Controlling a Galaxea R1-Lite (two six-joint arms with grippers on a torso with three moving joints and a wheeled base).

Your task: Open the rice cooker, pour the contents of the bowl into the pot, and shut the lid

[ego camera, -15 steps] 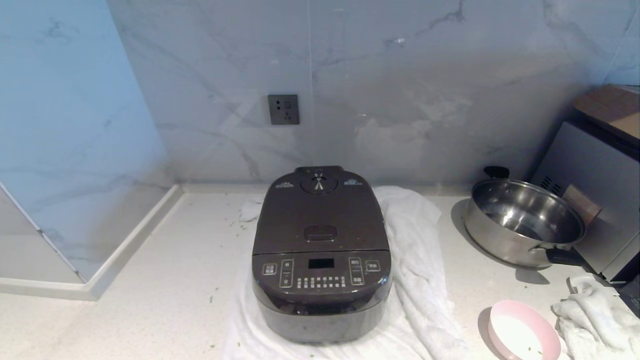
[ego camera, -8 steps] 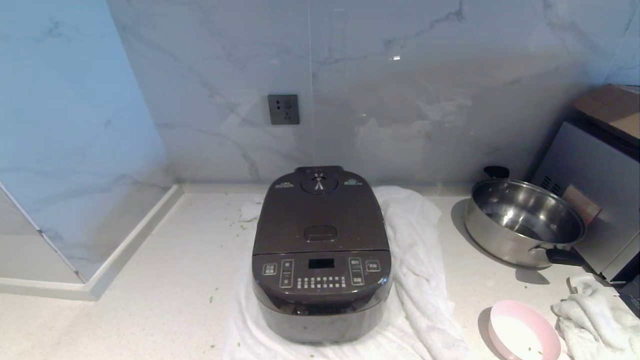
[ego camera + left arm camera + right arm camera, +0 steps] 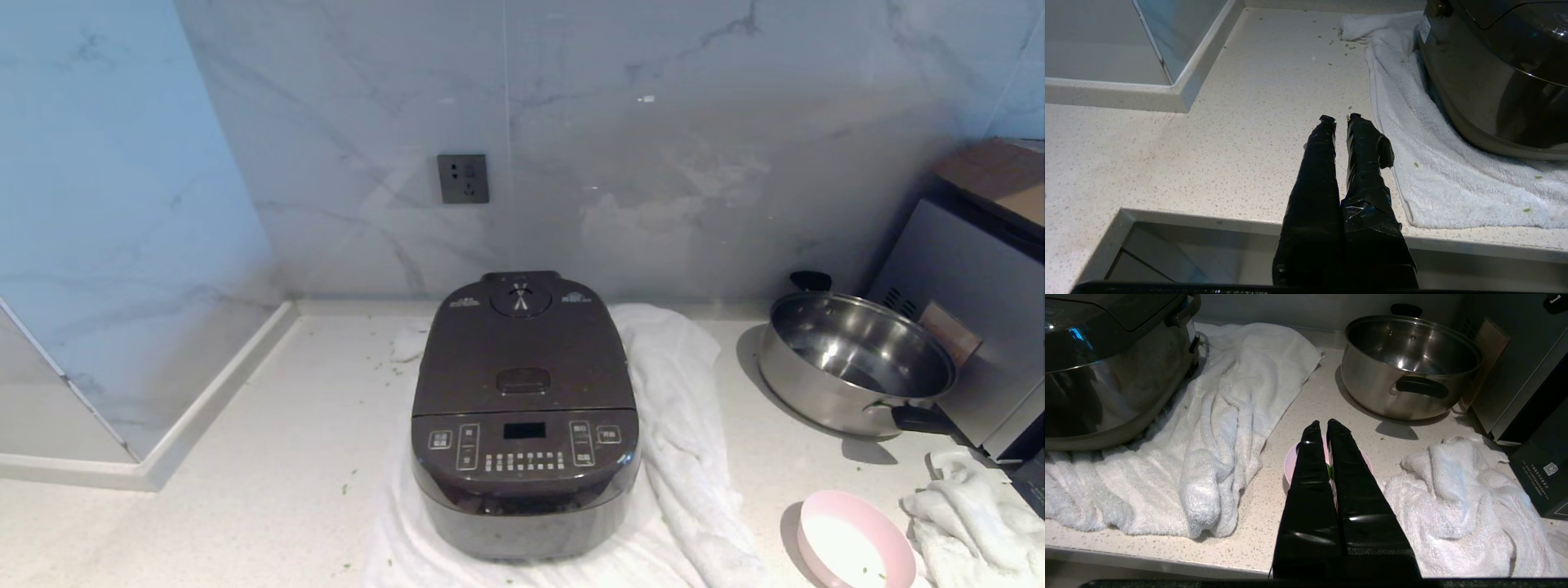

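head view: the large dark-brown rice cooker (image 3: 524,416) sits on a white towel (image 3: 686,425) with its hinged lid (image 3: 522,347) down; the small pale-pink bowl (image 3: 853,543) stands near the front right. no step looks begun.

left wrist view: the left gripper (image 3: 1340,118), jaws together, hangs at the counter edge beside the towel.

right wrist view: the right gripper (image 3: 1322,424), jaws together and empty, hovers over the bowl. next, i judge, one must press the lid's oblong release.

Almost nothing changed across the head views. Only a small bright glint on the marble wall (image 3: 645,99) shifted: it sat a little higher and brighter half a second before, and lay lower and fainter at the latest moment.
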